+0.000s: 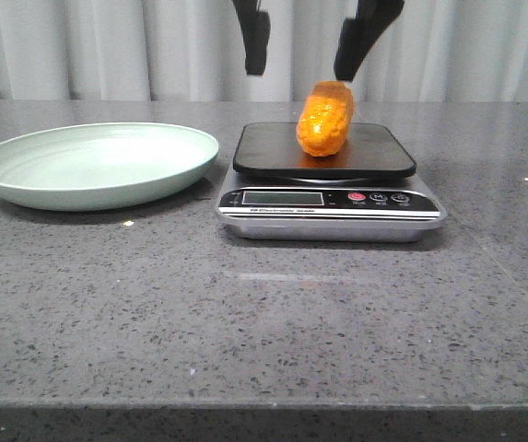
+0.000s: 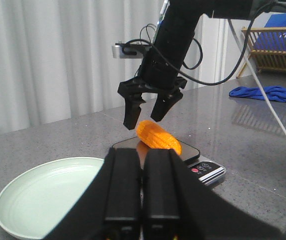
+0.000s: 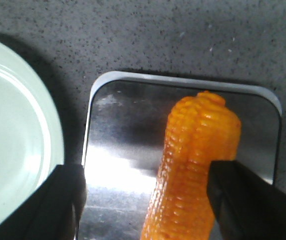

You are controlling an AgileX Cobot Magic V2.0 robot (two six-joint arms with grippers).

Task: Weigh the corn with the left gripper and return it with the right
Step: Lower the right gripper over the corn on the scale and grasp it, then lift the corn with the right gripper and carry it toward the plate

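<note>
The orange-yellow corn (image 1: 326, 120) lies on the black platform of a kitchen scale (image 1: 273, 149); it also shows in the left wrist view (image 2: 157, 137) and the right wrist view (image 3: 192, 165). My right gripper (image 1: 299, 72) hangs open just above the corn, its fingers spread to either side, with the corn close to one finger (image 3: 242, 195). It shows too in the left wrist view (image 2: 143, 120) and in its own view (image 3: 147, 175). My left gripper (image 2: 142, 152) is shut and empty, held back from the scale near the plate, and is out of the front view.
A pale green plate (image 1: 98, 166) sits left of the scale, also in the left wrist view (image 2: 48, 195) and the right wrist view (image 3: 13, 150). The scale's display and buttons (image 1: 356, 197) face front. A blue cloth (image 2: 267, 92) and a wooden rack (image 2: 277, 47) lie off to one side.
</note>
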